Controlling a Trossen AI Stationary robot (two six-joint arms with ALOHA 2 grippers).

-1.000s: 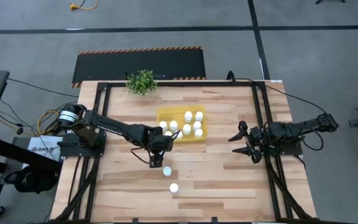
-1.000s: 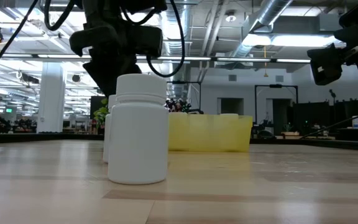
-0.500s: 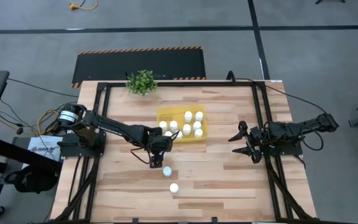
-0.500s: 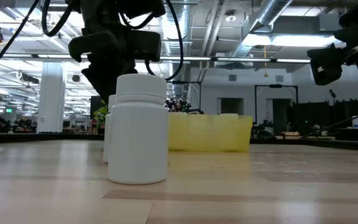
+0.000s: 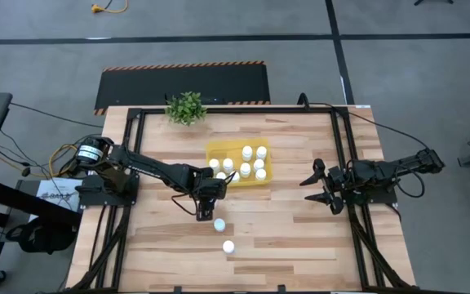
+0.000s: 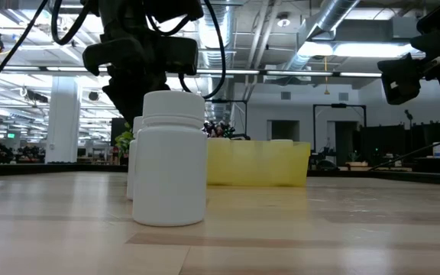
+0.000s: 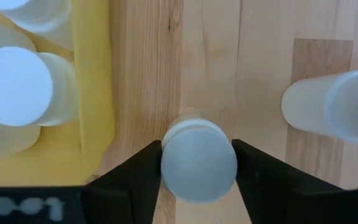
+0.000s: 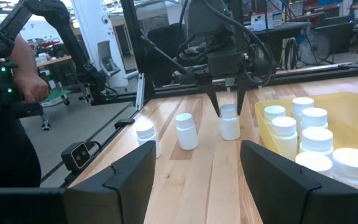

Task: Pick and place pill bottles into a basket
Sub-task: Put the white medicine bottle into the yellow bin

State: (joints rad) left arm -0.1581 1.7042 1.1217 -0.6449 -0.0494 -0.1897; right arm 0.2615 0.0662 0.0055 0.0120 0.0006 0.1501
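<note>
On the wooden table (image 5: 284,220), the left tool (image 7: 197,163) clasps a pill bottle (image 7: 198,160) (beside the basket (image 7: 95,93)); the right tool (image 5: 318,188) gapes wide.

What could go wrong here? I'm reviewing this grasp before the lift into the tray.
1. The left gripper straddles a pill bottle right beside the yellow tray; its wall could catch a finger or the bottle on the way up.
2. The fingers meet the bottle high, at its cap; a grip there might slip or tip it.
3. Another loose bottle stands close by and could be knocked over.
</note>
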